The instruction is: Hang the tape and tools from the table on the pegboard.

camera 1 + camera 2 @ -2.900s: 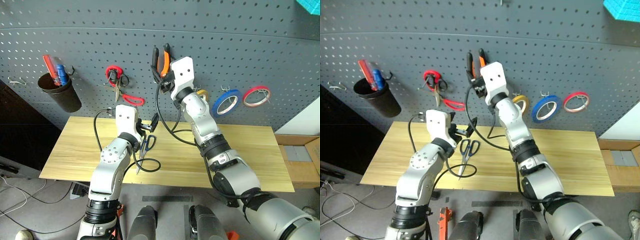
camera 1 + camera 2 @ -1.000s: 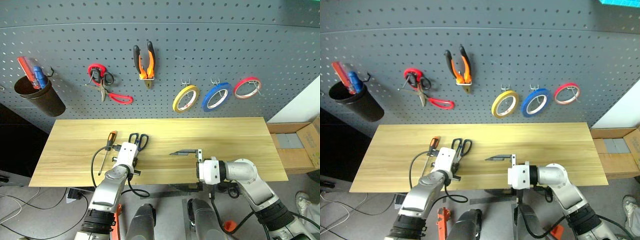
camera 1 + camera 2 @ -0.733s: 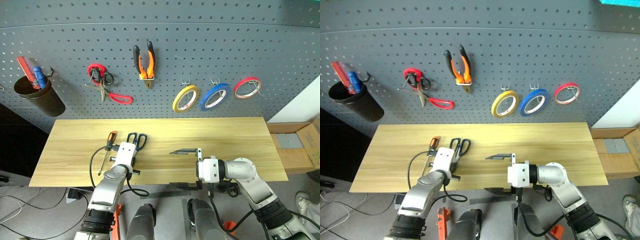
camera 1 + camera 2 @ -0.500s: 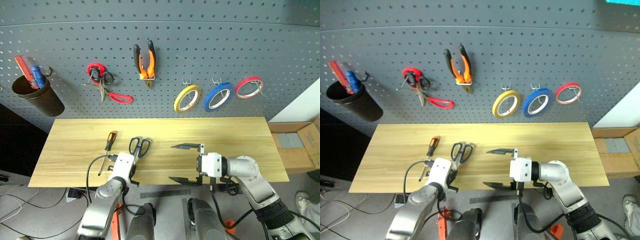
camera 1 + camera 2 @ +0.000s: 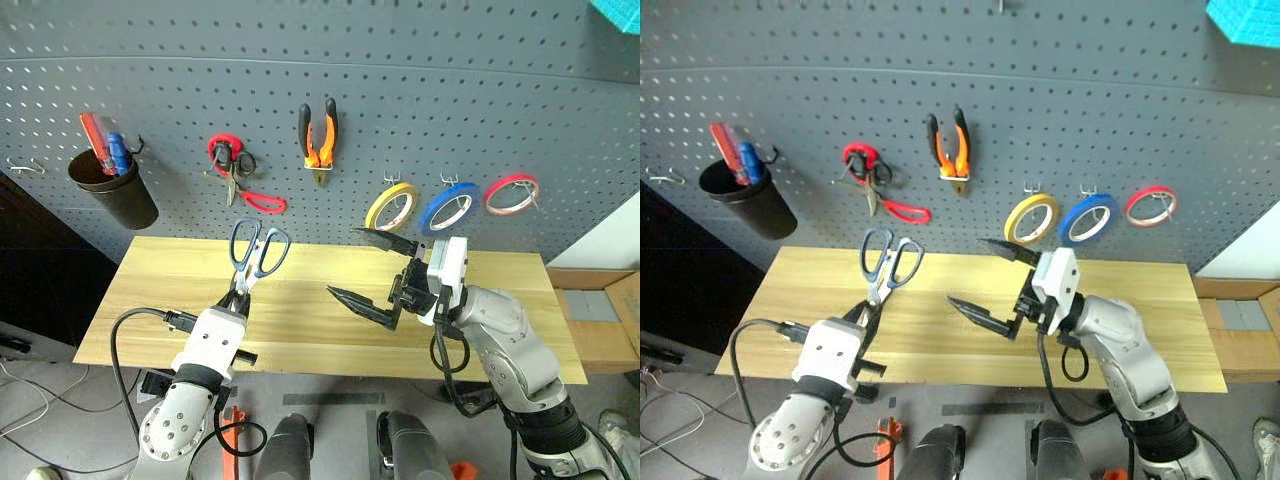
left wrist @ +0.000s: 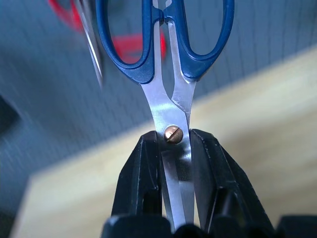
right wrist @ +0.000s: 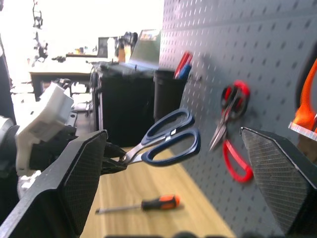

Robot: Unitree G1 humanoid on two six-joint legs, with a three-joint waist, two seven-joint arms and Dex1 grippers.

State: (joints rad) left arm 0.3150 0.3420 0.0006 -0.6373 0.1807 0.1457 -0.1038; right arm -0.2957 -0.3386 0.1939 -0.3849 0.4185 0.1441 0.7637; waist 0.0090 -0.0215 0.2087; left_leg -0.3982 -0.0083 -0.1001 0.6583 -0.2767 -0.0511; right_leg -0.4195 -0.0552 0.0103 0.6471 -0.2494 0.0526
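Here the left gripper (image 6: pixel 171 188) clamps the blue-and-black-handled steel scissors (image 5: pixel 253 252) at the pivot, handle loops pointing up toward the dark grey perforated pegboard (image 5: pixel 420 90), above the light wooden table (image 5: pixel 500 300). They look light, stiff and slick on the blades, so a hold at the pivot screw seems safest, leaving the loops free for a hook. The right gripper (image 5: pixel 372 270) stands wide open and empty, at three o'clock from the scissors. Hung already: one orange-and-black pliers (image 5: pixel 318 132), the red-handled scissors, and three tape rings, yellow, blue and red. One small orange-handled screwdriver (image 7: pixel 143 205) lies on the table. Two scissors count in all, with the red-handled pair (image 5: pixel 238 175) at eleven o'clock.
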